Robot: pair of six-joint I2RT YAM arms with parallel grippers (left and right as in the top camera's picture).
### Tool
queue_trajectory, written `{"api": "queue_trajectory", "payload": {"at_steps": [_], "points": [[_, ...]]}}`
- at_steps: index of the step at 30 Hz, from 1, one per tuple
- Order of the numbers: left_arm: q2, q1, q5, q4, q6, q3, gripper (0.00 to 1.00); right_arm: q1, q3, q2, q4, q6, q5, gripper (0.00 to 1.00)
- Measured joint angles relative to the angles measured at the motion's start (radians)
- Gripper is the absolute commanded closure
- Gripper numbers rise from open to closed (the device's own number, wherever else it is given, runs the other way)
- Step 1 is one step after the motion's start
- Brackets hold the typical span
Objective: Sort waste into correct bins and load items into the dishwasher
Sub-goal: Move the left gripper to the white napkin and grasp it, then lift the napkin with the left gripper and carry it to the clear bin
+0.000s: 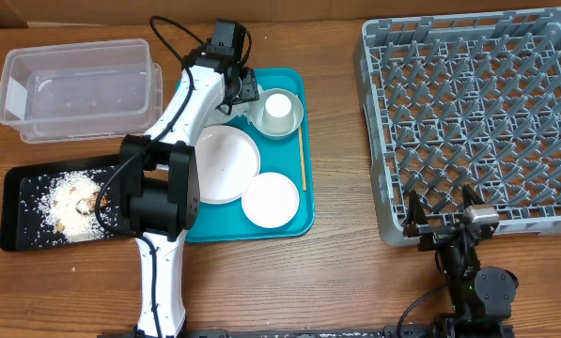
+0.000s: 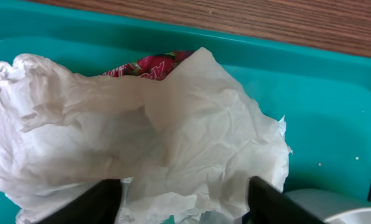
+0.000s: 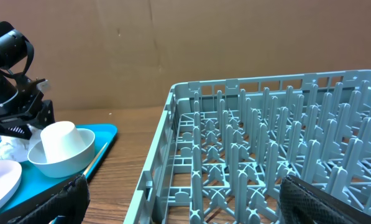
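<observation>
Crumpled white napkins (image 2: 173, 137) with a red scrap (image 2: 151, 65) lie in the back left corner of the teal tray (image 2: 322, 112). My left gripper (image 2: 185, 205) is low over them, open, its dark fingers (image 2: 92, 202) either side of the wad. From overhead, the left gripper (image 1: 244, 89) is beside the grey-rimmed bowl (image 1: 294, 120) that holds the white cup (image 1: 278, 107). The large plate (image 1: 225, 161) and the smaller plate (image 1: 271, 199) lie on the tray. My right gripper (image 1: 442, 214) stands open and empty at the near edge of the grey dish rack (image 1: 477, 122).
A clear tub (image 1: 78, 89) stands at the back left. In front of it, a black tray (image 1: 22, 188) holds rice grains and brown bits. A wooden stick (image 1: 303, 160) lies along the teal tray's right side. The left arm (image 1: 181, 122) reaches across the tray.
</observation>
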Motion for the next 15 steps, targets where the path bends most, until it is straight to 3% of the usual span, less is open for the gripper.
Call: {"api": "queue_trajectory", "payload": {"at_steps": [8, 11, 15], "points": [[0.0, 0.0, 0.0, -0.004, 0.005, 0.0, 0.57, 0.0, 0.0, 0.0, 0.0, 0.0, 0.0, 0.0], [0.0, 0.0, 0.0, -0.01, 0.002, 0.0, 0.72, 0.0, 0.0, 0.0, -0.001, 0.0, 0.0, 0.0], [0.0, 0.0, 0.003, -0.022, 0.005, 0.0, 0.82, 0.0, 0.0, 0.0, 0.0, 0.0, 0.0, 0.0]]}}
